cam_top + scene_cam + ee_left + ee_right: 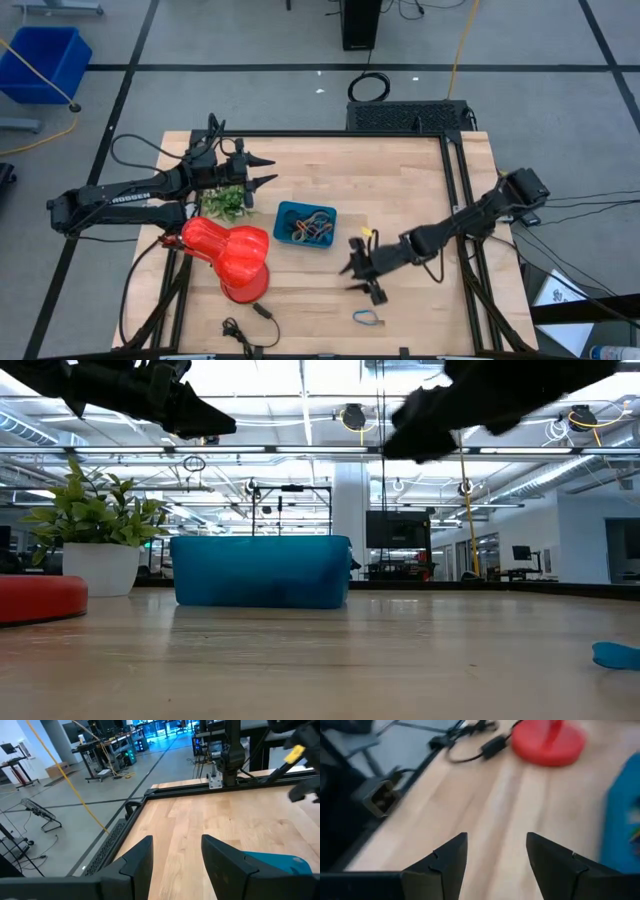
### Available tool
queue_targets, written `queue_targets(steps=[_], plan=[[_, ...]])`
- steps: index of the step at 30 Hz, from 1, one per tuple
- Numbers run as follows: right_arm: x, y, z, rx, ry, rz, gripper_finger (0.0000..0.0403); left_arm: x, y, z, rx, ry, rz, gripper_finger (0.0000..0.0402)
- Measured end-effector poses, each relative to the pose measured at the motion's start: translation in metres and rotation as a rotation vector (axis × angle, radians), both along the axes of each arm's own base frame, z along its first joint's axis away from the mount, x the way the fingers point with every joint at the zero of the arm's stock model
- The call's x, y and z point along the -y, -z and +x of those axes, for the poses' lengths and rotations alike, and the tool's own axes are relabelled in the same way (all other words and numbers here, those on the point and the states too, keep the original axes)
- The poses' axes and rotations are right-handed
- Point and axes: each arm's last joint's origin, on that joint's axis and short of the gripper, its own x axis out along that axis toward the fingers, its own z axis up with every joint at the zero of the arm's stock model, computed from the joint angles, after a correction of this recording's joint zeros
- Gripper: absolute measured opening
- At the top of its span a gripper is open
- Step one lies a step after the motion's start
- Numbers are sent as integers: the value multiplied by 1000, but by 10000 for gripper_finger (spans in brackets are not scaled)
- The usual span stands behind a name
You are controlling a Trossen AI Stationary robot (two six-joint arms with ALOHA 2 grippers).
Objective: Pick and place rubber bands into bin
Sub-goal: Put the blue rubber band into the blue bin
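The teal bin (305,224) sits mid-table with several rubber bands (308,229) lying inside it; it also shows in the low view (262,570). One blue rubber band (366,317) lies flat on the wood near the table's front edge, also at the low view's right (618,654). My right gripper (360,273) hangs open and empty above the table, between the bin and the blue band. My left gripper (265,170) is open and empty above the table, beyond the bin's far left corner.
A red desk lamp stands left of the bin, with a green plant (226,201) behind it. A thin black cable (250,322) lies near the front edge. Black rails (455,200) run along the table's far and right sides. Bare wood lies right of the bin.
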Motion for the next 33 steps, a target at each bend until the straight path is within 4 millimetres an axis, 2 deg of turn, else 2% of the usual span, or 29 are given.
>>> queue_targets(steps=[7, 13, 19, 25, 33], plan=[[-36, 11, -17, -72, -38, 95, 196, 0, 0, 0, 1, 0, -4, 175], [-56, 35, -26, -96, -27, 8, 196, 0, 0, 0, 7, -2, -22, 175], [-63, 58, -28, -161, -44, -35, 196, 0, 0, 0, 8, -2, -23, 175], [-66, 78, -23, -196, -4, 6, 196, 0, 0, 0, 7, -2, -23, 175], [-72, 90, -18, -183, -7, 72, 196, 0, 0, 0, 7, -3, -23, 175]])
